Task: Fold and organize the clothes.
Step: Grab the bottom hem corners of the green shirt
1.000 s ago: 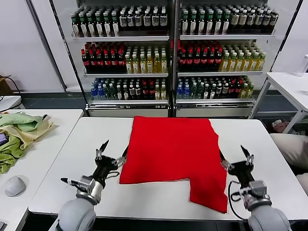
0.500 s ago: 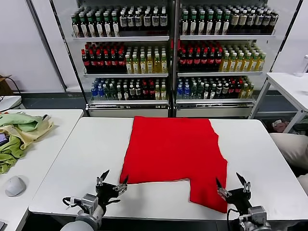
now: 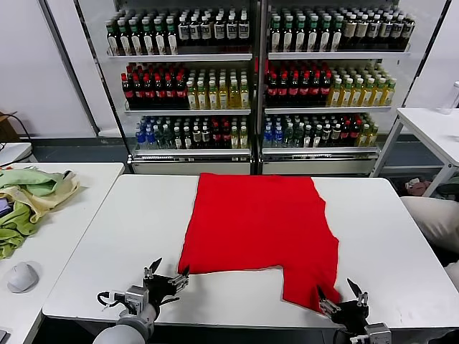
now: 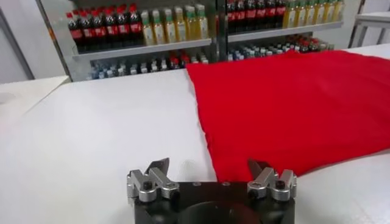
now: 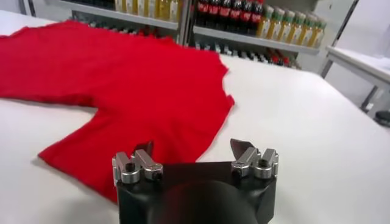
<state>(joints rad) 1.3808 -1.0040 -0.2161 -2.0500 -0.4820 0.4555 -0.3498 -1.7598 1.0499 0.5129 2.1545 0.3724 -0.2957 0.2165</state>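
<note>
Red cloth: one T-shirt (image 3: pixel 259 233) lies flat on the white worktop (image 3: pixel 129 236), plain face up, far hem toward the shelves, a sleeve flap (image 3: pixel 312 290) reaching the near right. No print shows.

Left end effector (image 3: pixel 166 276) sits low at the near edge, just beside the shirt's near-left corner. Fingers spread, nothing held. In the left wrist view (image 4: pixel 211 173) the red edge runs right up between the fingers but is not pinched.

Right end effector (image 3: pixel 338 299) is at the near edge by the sleeve flap's tip, fingers likewise parted and empty. In the right wrist view (image 5: pixel 194 155) the flap's near hem runs in from the left and under the left finger.

Risks, as judged:
- Fabric is thin and flat on a smooth top. A pinch that comes in too high may close on air; too low, the fingertips scrape the worktop and push the hem into a ridge.
- The two grip sites are uneven: left at the body corner, right on the sleeve. Lifting both together could skew the fold line.
- Dragging instead of lifting could slide the whole shirt toward the shelves.

Surroundings: drink shelves (image 3: pixel 254 79) stand behind, well apart. On the side table at left lie pale green and yellow cloths (image 3: pixel 29 197) and a mouse (image 3: pixel 21 276), neither in the way. Another white table (image 3: pixel 434 125) stands at far right. Nothing sits on the shirt or between either end effector and it.
</note>
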